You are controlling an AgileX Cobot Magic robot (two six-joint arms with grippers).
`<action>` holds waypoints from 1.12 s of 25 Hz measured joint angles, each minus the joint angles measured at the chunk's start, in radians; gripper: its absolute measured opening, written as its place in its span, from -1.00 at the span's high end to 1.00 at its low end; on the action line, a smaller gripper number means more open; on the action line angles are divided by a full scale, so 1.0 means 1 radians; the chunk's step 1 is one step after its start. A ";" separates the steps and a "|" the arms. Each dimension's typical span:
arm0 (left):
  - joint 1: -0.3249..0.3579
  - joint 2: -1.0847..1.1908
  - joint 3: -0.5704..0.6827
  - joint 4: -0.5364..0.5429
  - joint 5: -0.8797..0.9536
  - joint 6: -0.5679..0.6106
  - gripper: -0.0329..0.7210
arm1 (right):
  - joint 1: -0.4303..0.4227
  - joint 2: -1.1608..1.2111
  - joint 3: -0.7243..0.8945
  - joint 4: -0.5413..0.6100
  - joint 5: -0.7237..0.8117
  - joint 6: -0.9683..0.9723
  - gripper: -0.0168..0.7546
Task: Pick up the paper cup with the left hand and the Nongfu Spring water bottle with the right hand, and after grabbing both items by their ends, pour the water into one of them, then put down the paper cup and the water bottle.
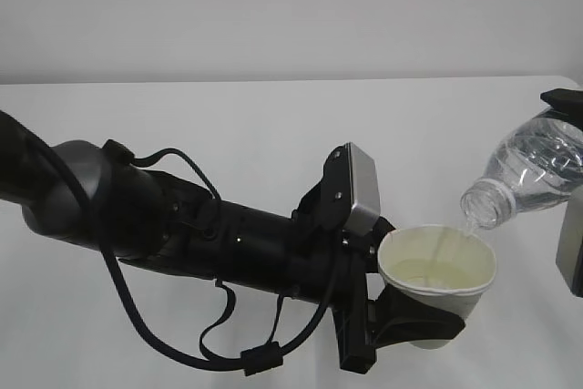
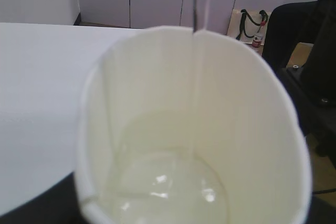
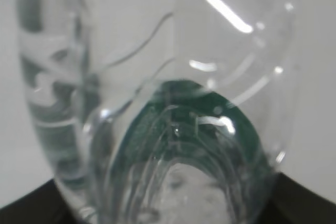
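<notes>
Water runs in a thin clear stream from the capless neck of the Nongfu Spring water bottle into the paper cup. Cup: white, thin-walled, rolled rim, cream inside, shallow pool at the bottom, lifted above the white surface and clasped low on its body by the left gripper. Bottle: clear ribbed plastic, tilted neck-down just above the cup's rim, gripped at its base end by the right gripper.
</notes>
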 joint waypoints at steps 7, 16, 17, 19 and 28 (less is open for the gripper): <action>0.000 0.000 0.000 0.000 0.000 0.000 -0.23 | 0.000 0.000 0.000 0.000 -0.002 -0.010 -0.25; 0.000 0.000 0.000 0.000 0.000 0.000 -0.23 | 0.000 0.000 0.000 0.000 -0.002 -0.012 -0.25; 0.000 0.000 0.000 0.000 0.000 0.000 -0.23 | 0.000 0.000 0.000 0.000 -0.002 -0.012 -0.25; 0.000 0.000 0.000 0.000 0.000 0.000 -0.23 | 0.000 0.000 0.000 0.000 -0.002 -0.012 -0.25; 0.000 0.000 0.000 0.000 0.001 0.000 -0.23 | 0.000 0.000 0.000 0.000 -0.004 -0.012 -0.25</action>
